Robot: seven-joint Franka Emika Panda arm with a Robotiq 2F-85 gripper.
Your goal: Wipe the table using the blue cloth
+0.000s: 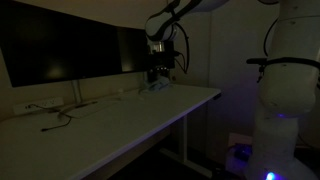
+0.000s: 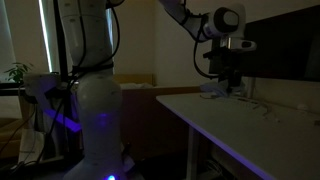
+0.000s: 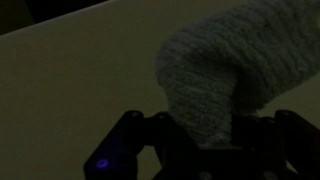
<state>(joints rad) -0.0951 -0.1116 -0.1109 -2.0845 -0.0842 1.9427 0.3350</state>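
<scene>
The room is very dark. My gripper [image 1: 157,76] hangs over the far end of the white table [image 1: 100,125], in front of the monitors. A pale blue cloth [image 1: 156,86] hangs bunched in its fingers. In an exterior view the gripper [image 2: 224,80] holds the cloth [image 2: 214,90]. In the wrist view the knitted cloth [image 3: 215,75] fills the space between my dark fingers [image 3: 205,135], which appear closed on it. The table surface [image 3: 70,90] shows pale beside it.
Dark monitors [image 1: 70,50] stand along the table's back edge, also seen in an exterior view [image 2: 285,45]. Cables [image 1: 60,115] lie on the table near the monitor stand. The robot base [image 2: 89,166] stands beside the table.
</scene>
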